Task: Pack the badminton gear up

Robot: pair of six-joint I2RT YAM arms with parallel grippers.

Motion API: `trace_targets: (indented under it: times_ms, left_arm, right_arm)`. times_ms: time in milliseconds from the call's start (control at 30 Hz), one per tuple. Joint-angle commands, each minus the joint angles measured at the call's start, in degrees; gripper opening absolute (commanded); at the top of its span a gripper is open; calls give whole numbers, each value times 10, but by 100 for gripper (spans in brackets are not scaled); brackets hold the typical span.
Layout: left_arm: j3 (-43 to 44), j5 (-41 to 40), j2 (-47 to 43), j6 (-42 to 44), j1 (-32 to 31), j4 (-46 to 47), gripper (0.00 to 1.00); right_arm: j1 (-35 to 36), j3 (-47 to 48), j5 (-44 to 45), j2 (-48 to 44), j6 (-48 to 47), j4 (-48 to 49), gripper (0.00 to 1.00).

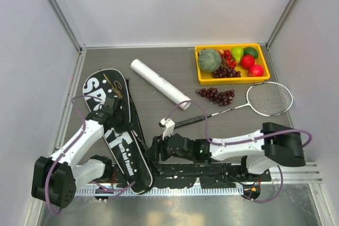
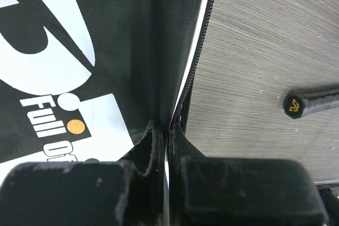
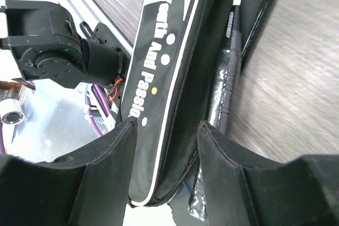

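Note:
The black racket bag (image 1: 114,130), lettered "SPORT", lies at the left with its long side unzipped. My left gripper (image 2: 168,128) is shut on the bag's zipper edge (image 2: 183,93), partway along the bag (image 1: 108,112). My right gripper (image 3: 167,125) stands open over the bag's narrow near end (image 1: 155,149), gripping nothing. Inside the opening lies a racket handle (image 3: 226,78) in shiny wrap. A second racket lies on the table, with its silver head (image 1: 269,99) at the right and its black handle butt (image 2: 293,105) pointing at the bag. The long white tube (image 1: 159,83) lies behind.
A yellow tray (image 1: 262,76) of fruit stands at the back right, with a dark red grape bunch (image 1: 216,95) on the table in front of it. The left arm's base (image 3: 50,46) and purple cables are close to the bag's near end.

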Motion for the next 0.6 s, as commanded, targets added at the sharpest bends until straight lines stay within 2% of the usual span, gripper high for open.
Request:
trace_targets:
  times_ms: [0, 167, 300, 400, 567]
  left_arm:
    - [-5, 38, -9, 3, 5, 58, 0]
    - [-7, 67, 13, 1, 4, 82, 0]
    - [-5, 72, 11, 8, 5, 78, 0]
    - [-12, 56, -8, 12, 5, 71, 0]
    - [-19, 54, -20, 6, 5, 73, 0]
  right_arm:
    - [-23, -20, -16, -70, -52, -64, 54]
    - [-46, -48, -106, -50, -53, -23, 54]
    - [-78, -54, -101, -28, -50, 1, 54]
    - [-128, -14, -89, -1, -59, -7, 51]
    - [-154, 110, -78, 110, -95, -40, 50]
